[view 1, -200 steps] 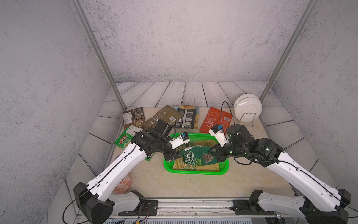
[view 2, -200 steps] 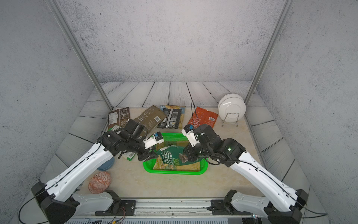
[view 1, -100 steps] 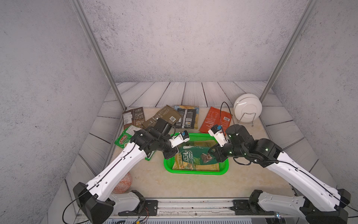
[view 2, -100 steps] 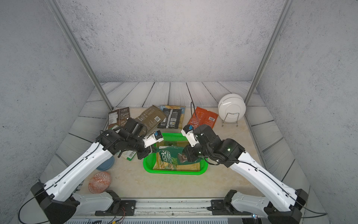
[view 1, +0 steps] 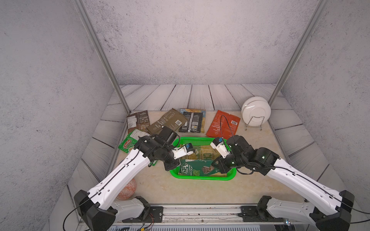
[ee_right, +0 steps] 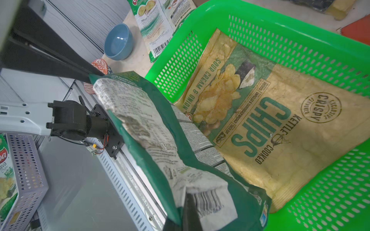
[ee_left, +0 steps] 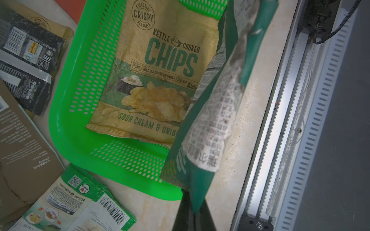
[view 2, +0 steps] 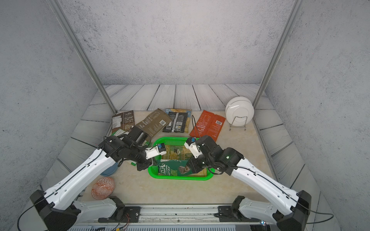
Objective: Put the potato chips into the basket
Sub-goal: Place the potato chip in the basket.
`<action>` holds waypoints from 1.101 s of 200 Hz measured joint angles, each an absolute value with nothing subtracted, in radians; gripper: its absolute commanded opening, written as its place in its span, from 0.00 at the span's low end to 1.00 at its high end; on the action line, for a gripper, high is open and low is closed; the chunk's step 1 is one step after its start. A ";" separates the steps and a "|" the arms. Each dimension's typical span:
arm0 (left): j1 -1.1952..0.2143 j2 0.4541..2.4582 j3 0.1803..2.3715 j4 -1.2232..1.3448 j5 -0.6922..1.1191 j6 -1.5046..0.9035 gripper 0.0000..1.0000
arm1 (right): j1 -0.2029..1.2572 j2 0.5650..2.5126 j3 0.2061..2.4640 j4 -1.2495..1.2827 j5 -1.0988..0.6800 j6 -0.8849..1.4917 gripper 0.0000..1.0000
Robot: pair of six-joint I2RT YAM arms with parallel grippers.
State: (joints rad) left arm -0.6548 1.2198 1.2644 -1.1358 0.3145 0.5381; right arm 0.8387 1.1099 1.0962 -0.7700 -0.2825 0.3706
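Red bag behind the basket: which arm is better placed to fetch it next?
Right, probably: the red bag lies nearer that arm, behind the basket. Both the left gripper and right gripper must first release the dark green bag.

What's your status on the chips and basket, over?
Left gripper and right gripper shut on dark green bag, one end each. Bag over basket near edge, not yet released. Cream bag already inside.

Centre: basket [view 1: 200, 141], with kettle-chips bag [view 1: 204, 154] inside and second bag [view 1: 197, 170] above it over near side. Behind: row of four bags [view 1: 170, 123]. Far right: racked plates [view 1: 256, 110]. Left of basket: another bag [view 1: 128, 143]. Near left: round object [view 1: 128, 188].
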 measured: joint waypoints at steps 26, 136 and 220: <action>-0.655 1.220 1.245 -1.115 0.313 0.529 0.00 | 0.839 1.113 1.092 -0.770 -0.282 0.382 0.00; -0.654 1.404 1.252 -1.045 0.245 0.480 0.02 | 0.817 1.245 1.060 -0.721 -0.116 0.395 0.16; -0.604 1.463 1.322 -0.949 0.100 0.413 0.69 | 0.682 1.395 1.174 -0.736 -0.002 0.336 0.56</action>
State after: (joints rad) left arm -0.6037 1.4631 1.3216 -0.9493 0.1001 0.4129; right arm 0.6823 1.3949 1.1744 -0.7357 -0.0017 0.3355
